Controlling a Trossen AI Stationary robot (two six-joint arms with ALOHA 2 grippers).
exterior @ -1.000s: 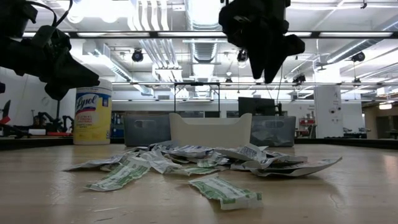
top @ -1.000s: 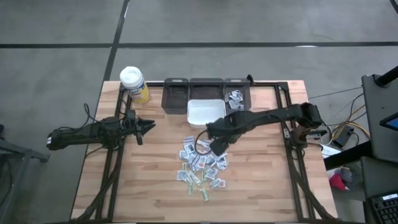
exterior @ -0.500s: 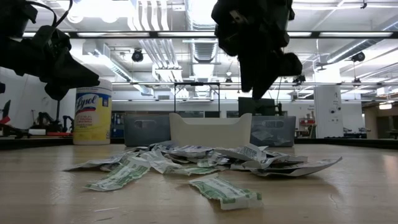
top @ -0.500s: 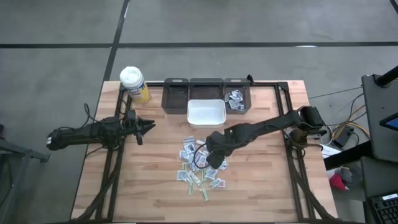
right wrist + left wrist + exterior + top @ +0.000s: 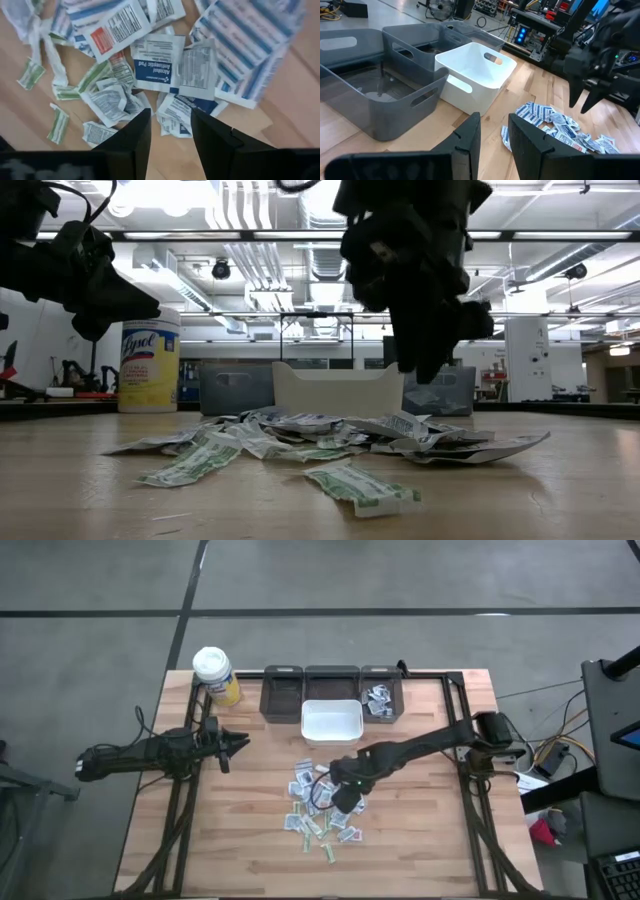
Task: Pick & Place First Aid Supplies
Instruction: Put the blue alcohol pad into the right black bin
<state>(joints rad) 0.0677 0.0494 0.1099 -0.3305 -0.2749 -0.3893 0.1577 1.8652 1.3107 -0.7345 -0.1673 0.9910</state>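
Observation:
The first aid supplies [image 5: 322, 808] lie as a loose heap of small white packets with blue, red and green print, flat on the wooden table's middle [image 5: 330, 442]. My right gripper [image 5: 341, 802] hangs just above the heap's far right part, pointing steeply down, open and holding nothing. In the right wrist view the packets [image 5: 152, 65] lie beyond its spread fingers [image 5: 170, 117]. In the low view its tips [image 5: 425, 375] stand clear above the heap. My left gripper [image 5: 241, 743] waits open at the table's left, off the surface [image 5: 492, 122].
A white bin [image 5: 332, 721] stands just beyond the heap. Behind it are three grey bins [image 5: 282, 692]; the right one [image 5: 381, 700] holds a few packets. A white-capped yellow bottle [image 5: 215, 675] stands at the far left corner. Bare wood lies near and right of the heap.
My right gripper has come down toward the heap, moving a little toward the table's near edge, and has tipped to point more steeply downward. The packets have not moved.

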